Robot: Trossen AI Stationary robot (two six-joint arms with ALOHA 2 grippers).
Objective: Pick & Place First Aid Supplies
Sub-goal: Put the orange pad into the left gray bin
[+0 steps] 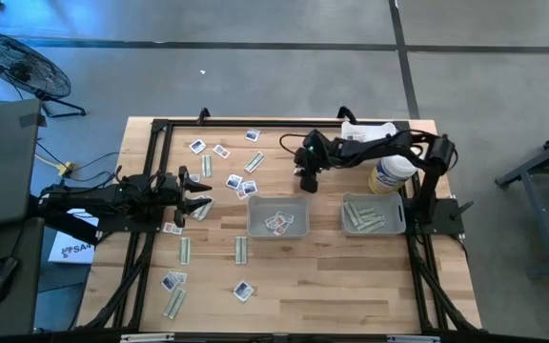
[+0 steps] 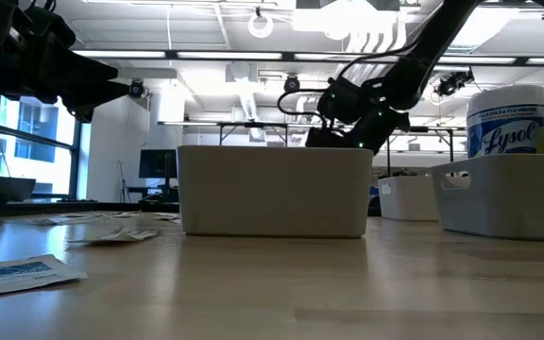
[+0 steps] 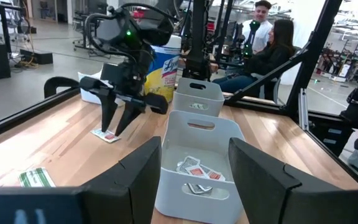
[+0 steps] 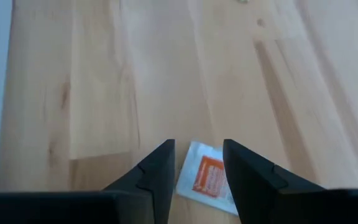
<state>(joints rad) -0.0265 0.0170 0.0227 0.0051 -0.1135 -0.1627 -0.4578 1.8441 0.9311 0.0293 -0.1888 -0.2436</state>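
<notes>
My right fingers (image 4: 196,180): they stand apart with a gap between them and grasp nothing; they point down at the tabletop (image 4: 135,74), close above it.
Packet under my right fingers (image 4: 207,177): a small flat white packet with an orange printed field; it lies on the wood right below the gap, a little toward one finger, which covers one of its corners. I cannot tell if a finger touches it.
Place of this packet: in the high view my right fingers (image 1: 307,181) are just behind the middle tray (image 1: 278,217), so the packet lies outside the tray, near its far wall.
My left fingers (image 3: 194,180): partly open, empty, held above the near end of the middle tray as the left wrist view shows it.
Inside the middle tray: a few squarish white packets (image 3: 194,169) with red-orange print lie flat on the bottom.
Right tray (image 1: 374,215): it holds long pale green-grey strips (image 1: 365,219); the white bottle (image 1: 392,173) stands just behind it.
Other supplies on the tabletop: squarish white packets with dark print (image 1: 219,151) and narrow strips (image 1: 240,250) lie scattered on the left half, some touching or overlapping.
</notes>
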